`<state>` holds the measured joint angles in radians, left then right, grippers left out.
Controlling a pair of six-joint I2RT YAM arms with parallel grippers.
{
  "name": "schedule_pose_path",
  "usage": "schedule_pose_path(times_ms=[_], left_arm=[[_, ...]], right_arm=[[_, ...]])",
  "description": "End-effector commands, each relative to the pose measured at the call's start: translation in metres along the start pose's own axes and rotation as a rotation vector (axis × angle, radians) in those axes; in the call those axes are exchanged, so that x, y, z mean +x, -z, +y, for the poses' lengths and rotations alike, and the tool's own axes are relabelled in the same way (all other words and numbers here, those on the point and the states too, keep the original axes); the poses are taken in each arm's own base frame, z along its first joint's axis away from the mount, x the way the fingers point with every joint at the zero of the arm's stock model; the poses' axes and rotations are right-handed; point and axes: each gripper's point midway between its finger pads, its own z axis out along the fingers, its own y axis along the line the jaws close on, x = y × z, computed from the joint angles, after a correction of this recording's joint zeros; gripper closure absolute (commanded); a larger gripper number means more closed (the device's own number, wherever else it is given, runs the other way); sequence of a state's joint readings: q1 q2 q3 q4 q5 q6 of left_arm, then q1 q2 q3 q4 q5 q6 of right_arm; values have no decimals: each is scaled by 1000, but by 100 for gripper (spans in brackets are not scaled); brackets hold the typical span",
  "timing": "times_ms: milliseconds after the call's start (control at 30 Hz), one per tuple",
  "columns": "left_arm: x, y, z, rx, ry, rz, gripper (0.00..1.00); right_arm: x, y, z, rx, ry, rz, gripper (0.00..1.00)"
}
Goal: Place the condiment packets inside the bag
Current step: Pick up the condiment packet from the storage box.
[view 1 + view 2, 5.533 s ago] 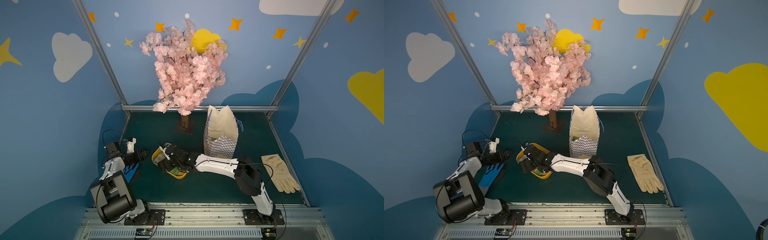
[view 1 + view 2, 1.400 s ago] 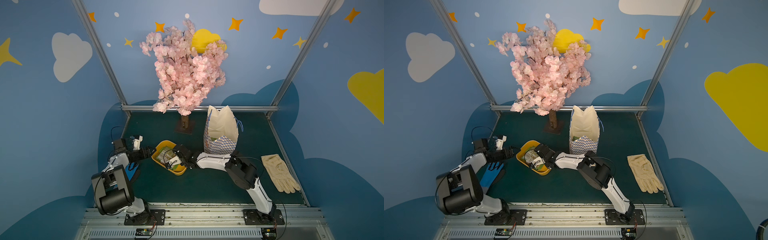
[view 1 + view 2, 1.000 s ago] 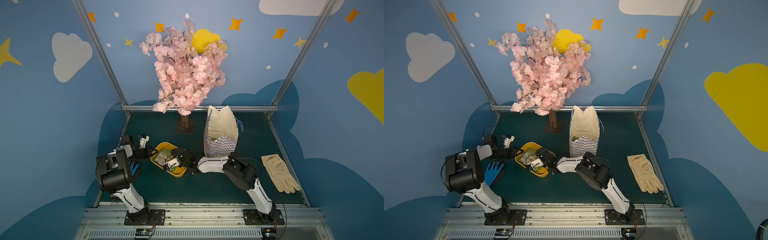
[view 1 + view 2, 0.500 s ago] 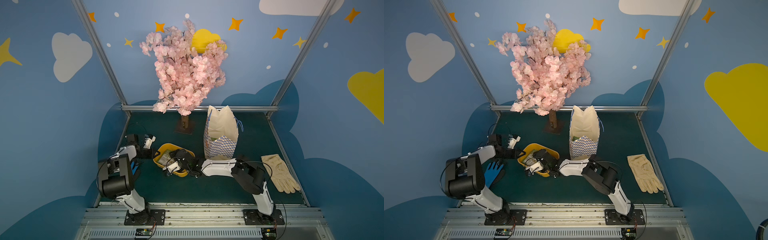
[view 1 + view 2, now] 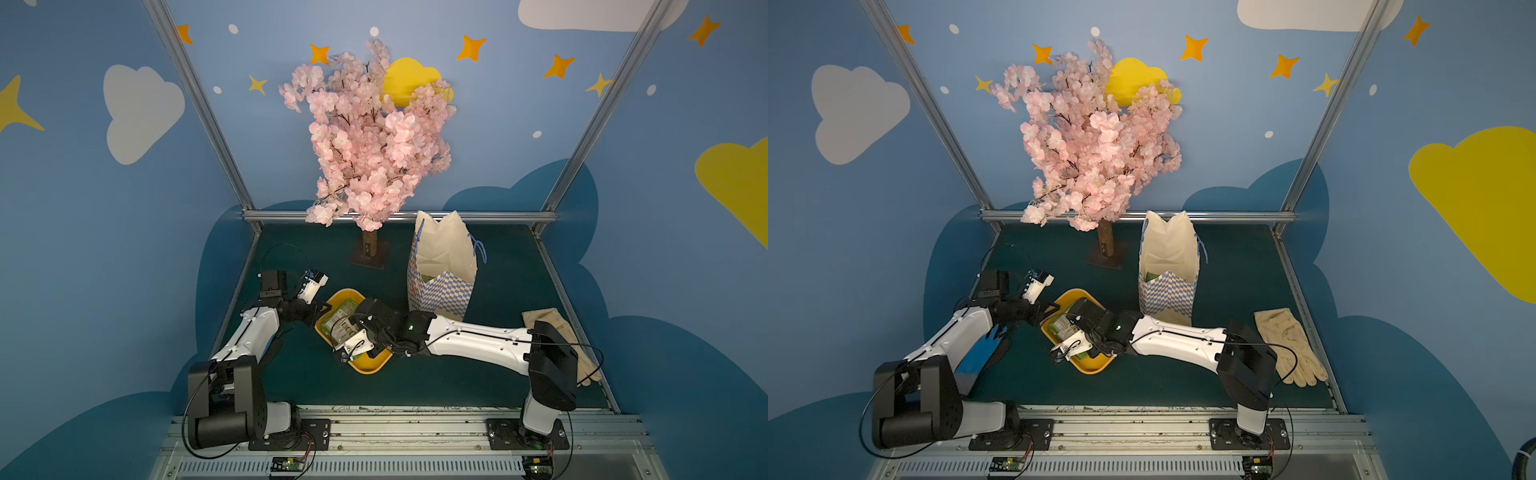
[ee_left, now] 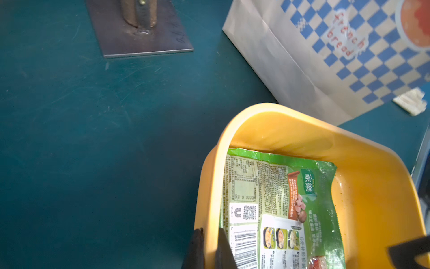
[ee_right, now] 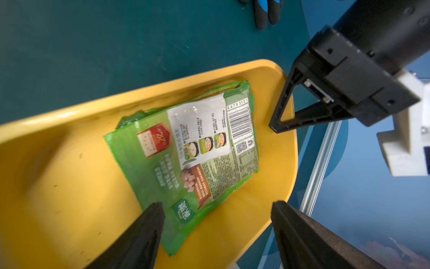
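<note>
left gripper [image 6: 208, 249] pinches the tray [image 6: 302, 121] rim, arm stretched low. right gripper [image 7: 217, 206] hangs wide open, empty, over the packets [image 7: 197, 151]. bag [image 5: 440, 299] just beside, bare mat [image 6: 93, 139] around.

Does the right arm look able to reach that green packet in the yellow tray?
Probably yes: the right gripper hangs open right over the packet, nothing covers it, and the left gripper only pinches the tray rim.

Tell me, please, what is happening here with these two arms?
The left gripper is shut on the rim of the yellow tray, holding it. The right gripper hangs open just above the condiment packets lying in that tray, gripping none yet. The bag stands upright and open beside the tray, with something green already inside.
</note>
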<state>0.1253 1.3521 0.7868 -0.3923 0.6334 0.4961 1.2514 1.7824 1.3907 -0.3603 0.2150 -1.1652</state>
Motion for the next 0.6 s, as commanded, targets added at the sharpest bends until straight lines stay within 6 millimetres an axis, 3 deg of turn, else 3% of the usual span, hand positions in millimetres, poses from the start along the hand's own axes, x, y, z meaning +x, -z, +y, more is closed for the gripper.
schedule_pose_path(times_ms=[0, 233, 567], left_arm=[[-12, 6, -14, 25, -94, -30, 97], [-13, 5, -21, 41, -111, -25, 97], [-11, 3, -25, 61, -99, -20, 97]], right_arm=[[14, 13, 31, -86, 4, 106, 22], [23, 4, 59, -171, 74, 216, 23], [32, -31, 68, -176, 129, 264, 25]])
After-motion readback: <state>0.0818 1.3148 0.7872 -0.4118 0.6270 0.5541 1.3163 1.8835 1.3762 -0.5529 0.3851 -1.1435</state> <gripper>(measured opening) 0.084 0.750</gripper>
